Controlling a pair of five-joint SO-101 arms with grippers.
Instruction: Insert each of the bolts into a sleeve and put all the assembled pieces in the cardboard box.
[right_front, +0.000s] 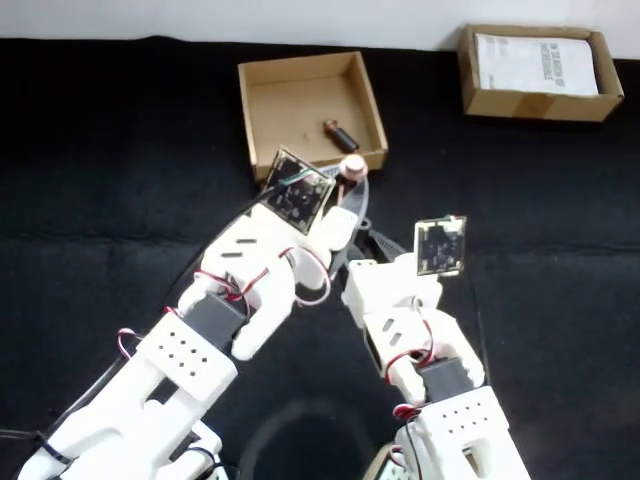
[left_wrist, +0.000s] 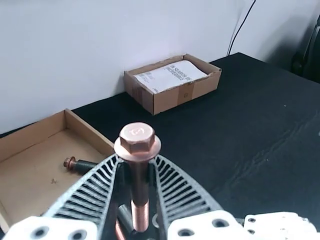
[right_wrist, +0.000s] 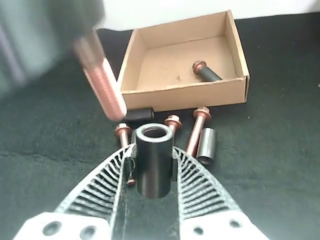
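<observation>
Copper bolt (left_wrist: 137, 145) is clamped in the left gripper (left_wrist: 136, 159), head past the fingertips. Black sleeve (right_wrist: 152, 165) is clamped in the right gripper (right_wrist: 153, 148), with the bolt's threaded end near it, not touching. One assembled piece (right_wrist: 206, 71) lies in the cardboard box (right_wrist: 182, 95). Loose bolts (right_wrist: 196, 131) and a grey sleeve (right_wrist: 207, 145) lie just outside the box.

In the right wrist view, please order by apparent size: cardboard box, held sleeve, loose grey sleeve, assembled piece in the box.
1. cardboard box
2. held sleeve, though it is nearest the camera, so its place is unsure
3. loose grey sleeve and assembled piece look alike; not ranked
</observation>
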